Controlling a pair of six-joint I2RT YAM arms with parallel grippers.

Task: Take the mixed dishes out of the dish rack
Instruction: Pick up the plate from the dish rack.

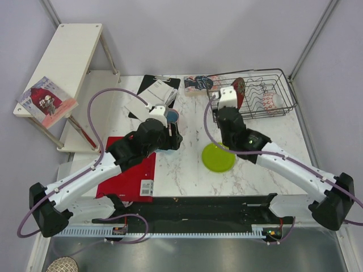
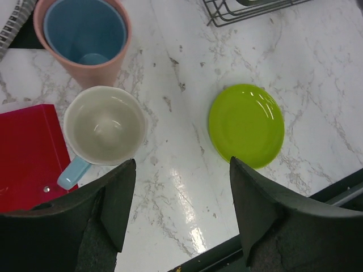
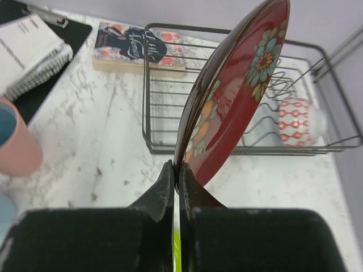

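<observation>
Red floral plate [image 3: 238,96] is pinched on edge by right fingers [image 3: 163,195] at the rack's [image 3: 317,150] left end; left fingers [image 2: 113,195] are spread wide above the mug [image 2: 105,126].

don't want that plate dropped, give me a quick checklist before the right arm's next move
1. The right gripper is shut on the rim of the dark red floral plate: ok.
2. That plate clear of the dish rack wires: cannot tell.
3. The lime-green plate lies flat on the table, nothing on it: ok.
4. The left gripper is open and empty, left of the lime-green plate: ok.
5. Rack emptied: not ok, a small patterned cup lies inside.
</observation>
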